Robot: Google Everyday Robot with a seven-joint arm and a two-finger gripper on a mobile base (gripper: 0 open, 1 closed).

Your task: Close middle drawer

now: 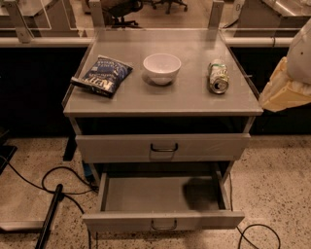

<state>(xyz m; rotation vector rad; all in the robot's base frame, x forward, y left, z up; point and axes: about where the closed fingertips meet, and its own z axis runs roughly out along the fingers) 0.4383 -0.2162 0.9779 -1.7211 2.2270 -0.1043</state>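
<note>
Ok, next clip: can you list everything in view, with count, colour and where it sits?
cabinet: one, grey metal, centre of view
chip bag: one, dark blue, left on the cabinet top
bowl: one, white, upright, middle of the cabinet top
can: one, pale green and silver, on its side, right on the cabinet top
upper drawer: one, grey with a dark loop handle, just under the cabinet top
middle drawer: one, grey with a dark loop handle, pulled well out below the upper drawer
cables: two, black, on the speckled floor, at left and lower right
office chairs: at least two, dark, background at top
gripper: one, cream, right edge, beside the cabinet's right top corner, touching no drawer
</note>
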